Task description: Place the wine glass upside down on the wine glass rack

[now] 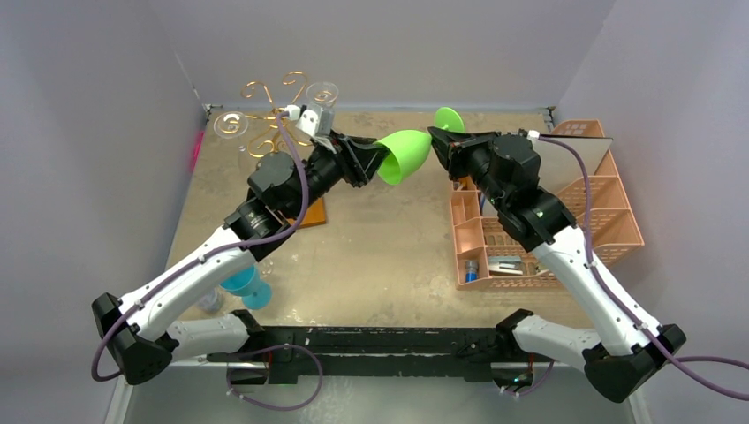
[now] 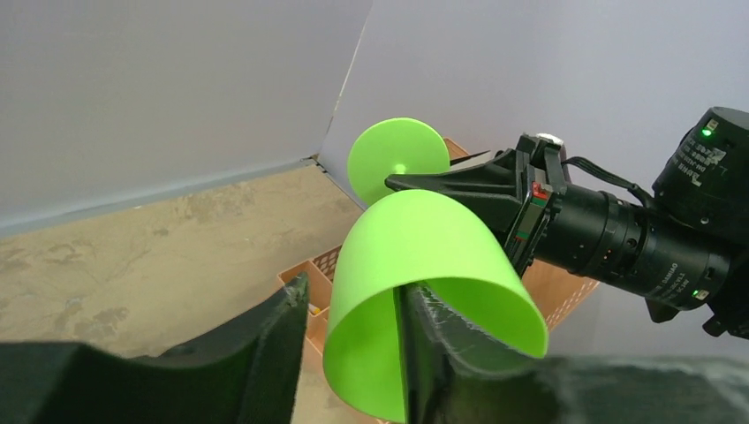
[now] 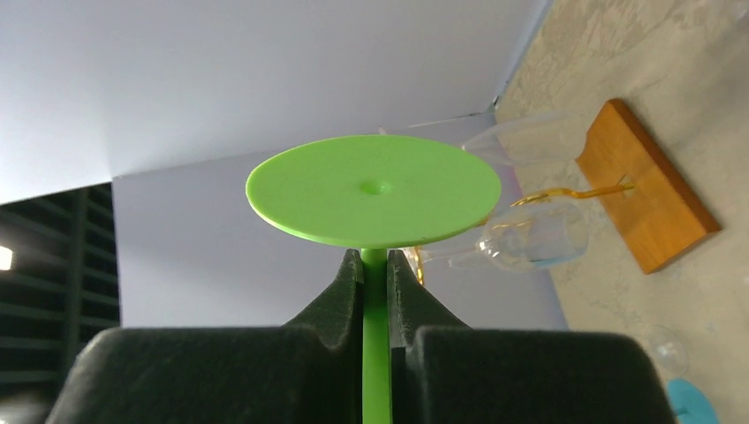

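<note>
The dark fingers [image 2: 265, 362] of the left hand [image 2: 353, 305] filled the foreground of its own view. They were set apart and straddled one wall of the green wine glass [image 2: 424, 256]: one finger lay at the mouth of the bowl, and the other stood outside it with a sliver of gap showing, so the hand was letting go of the bowl. The right hand [image 3: 375, 265] was clamped on the stem [image 3: 375, 309] just under the foot [image 3: 371, 190]. It carried the glass on its side in the air between the two arms, above the table [image 1: 389, 247] and apart from the wine glass rack [image 1: 274, 119], whose gold curls bore clear glasses [image 1: 322, 93]. This read as a handover. To do it well, the right hand would need to pinch the stem firmly but gently as the left let go, since the thin stem could turn and slip. The stem then had to be left free to slide into a vacant curl, foot up, without knocking the hanging glasses.
</note>
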### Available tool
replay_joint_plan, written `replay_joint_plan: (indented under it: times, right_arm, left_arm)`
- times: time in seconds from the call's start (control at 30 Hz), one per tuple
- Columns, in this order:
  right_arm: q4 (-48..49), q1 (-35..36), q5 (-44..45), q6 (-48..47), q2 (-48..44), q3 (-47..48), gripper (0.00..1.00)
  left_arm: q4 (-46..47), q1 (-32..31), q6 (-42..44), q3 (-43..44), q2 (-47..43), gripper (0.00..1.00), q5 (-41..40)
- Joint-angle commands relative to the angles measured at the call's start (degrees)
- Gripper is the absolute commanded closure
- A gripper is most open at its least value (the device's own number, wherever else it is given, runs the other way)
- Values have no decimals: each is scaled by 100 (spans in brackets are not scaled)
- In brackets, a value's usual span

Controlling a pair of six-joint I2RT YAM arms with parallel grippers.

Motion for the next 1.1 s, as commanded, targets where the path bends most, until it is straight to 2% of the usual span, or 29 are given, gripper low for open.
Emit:
replay_joint_plan:
  times: [0.0, 0.1, 0.17, 0.23, 0.4, 0.63, 0.8, 0.9, 0.97, 1.07]
  right_arm:
    - [-145, -69, 262, -956, -95, 490, 100]
    - [-300, -81, 514, -1774, -152, 739, 100]
    - [140, -81, 463, -2578, -254, 626, 100]
    - [684, -81, 214, -3293, -426, 374, 100]
    - [995, -81, -453, -4583, -762, -66, 100]
    - [949, -77, -1688, -6815, -859, -4, 100]
    - [1384, -75, -3039, -7642, -802, -151, 100]
    - [1351, -8, -3759, -7901, -588, -22, 100]
    - [1354, 165, -3873, -8087, -449, 27, 100]
    - [1403, 752, -3551, -8550, -164, 103, 100]
  left_arm:
    - [33, -21, -23, -34, -303, 55, -106]
    - [-263, -14, 66, 1, -474, 47, -279]
    - [-526, -15, 188, 39, -639, 44, -466]
    - [-733, -17, 329, 33, -894, 43, -703]
    - [-884, -18, 965, 73, -1229, 40, -1139]
    - [-1000, -21, 1634, 885, -907, 39, -1403]
    - [-1151, -15, 1758, 1391, -663, 39, -1520]
    - [-1568, -14, 1673, 1839, -481, 37, -2066]
    - [-2068, -12, 1739, 2290, -259, 37, -2477]
    - [-2659, -3, 1970, 2846, 27, 36, -2966]
